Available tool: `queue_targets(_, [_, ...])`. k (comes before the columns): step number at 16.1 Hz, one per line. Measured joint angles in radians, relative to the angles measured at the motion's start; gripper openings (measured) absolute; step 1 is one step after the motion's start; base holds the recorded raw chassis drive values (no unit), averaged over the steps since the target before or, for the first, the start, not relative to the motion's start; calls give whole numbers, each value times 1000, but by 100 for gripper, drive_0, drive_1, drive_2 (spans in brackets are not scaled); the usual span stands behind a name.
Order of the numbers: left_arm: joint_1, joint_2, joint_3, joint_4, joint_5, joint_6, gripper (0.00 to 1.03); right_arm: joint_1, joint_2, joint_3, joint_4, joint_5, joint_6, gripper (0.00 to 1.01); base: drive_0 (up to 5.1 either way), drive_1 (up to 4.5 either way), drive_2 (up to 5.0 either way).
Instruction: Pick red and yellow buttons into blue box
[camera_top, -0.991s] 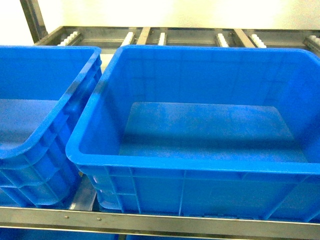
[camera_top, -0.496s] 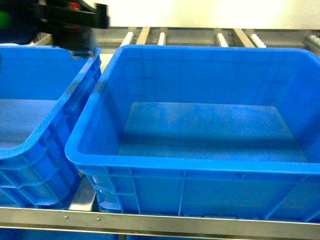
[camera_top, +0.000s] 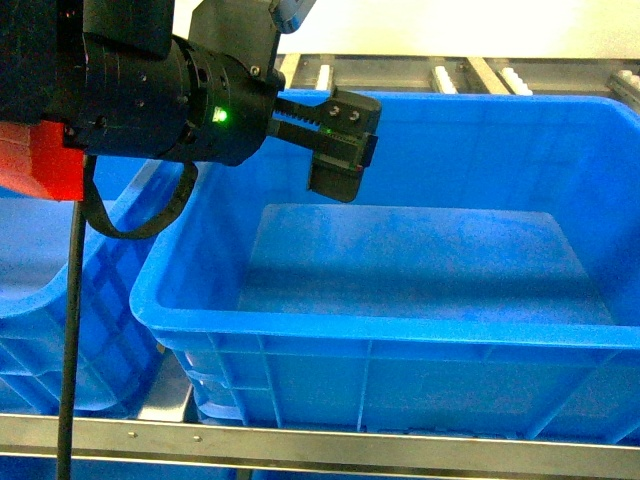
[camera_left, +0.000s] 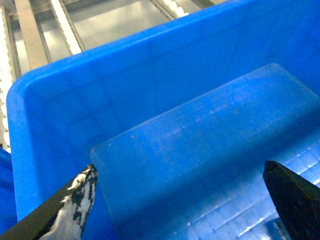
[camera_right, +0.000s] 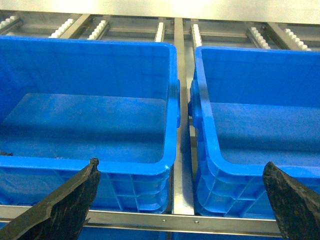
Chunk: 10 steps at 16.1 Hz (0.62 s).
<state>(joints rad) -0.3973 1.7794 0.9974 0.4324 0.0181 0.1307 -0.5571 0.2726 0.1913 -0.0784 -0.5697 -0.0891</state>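
Looming over the blue box (camera_top: 400, 310), the left arm (camera_top: 150, 95) now fills the upper left of the head view, where 1 second ago nothing stood above the box and half a second ago only a dark blur showed at the far left corner. That swing-in is the whole change; the box itself sits as it did on the roller rack (camera_top: 400, 72), with a second blue crate (camera_top: 110, 330) just beside its left wall.

Smaller next: the left hand (camera_top: 335, 135) hangs above the box's back left part, inside the line of its rim. In the left wrist view its 2 fingertips (camera_left: 75, 205) stand wide apart with mostly bare box floor between them, so the left hand is open and holds nothing.

The right hand (camera_right: 182, 200) is likewise spread open and empty, facing 2 crates from outside their near walls.

No red or yellow button shows in any view, but something small and dark lies at the box's near side, so I can't tell whether anything is delivered yet.
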Motion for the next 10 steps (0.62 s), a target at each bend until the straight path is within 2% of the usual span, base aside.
queue_targets(2, [-1,-2,0,32,-27,1,97,0,0,0,0,0,0,98,0,0,0])
queue_targets(5, [19,-26,-2,95,-38,5,98,0,0,0,0,0,0,98,0,0,0])
queue_targets(10, [87,-98,-48,176,-42,-2,98,0,0,0,0,0,0,98,0,0,0])
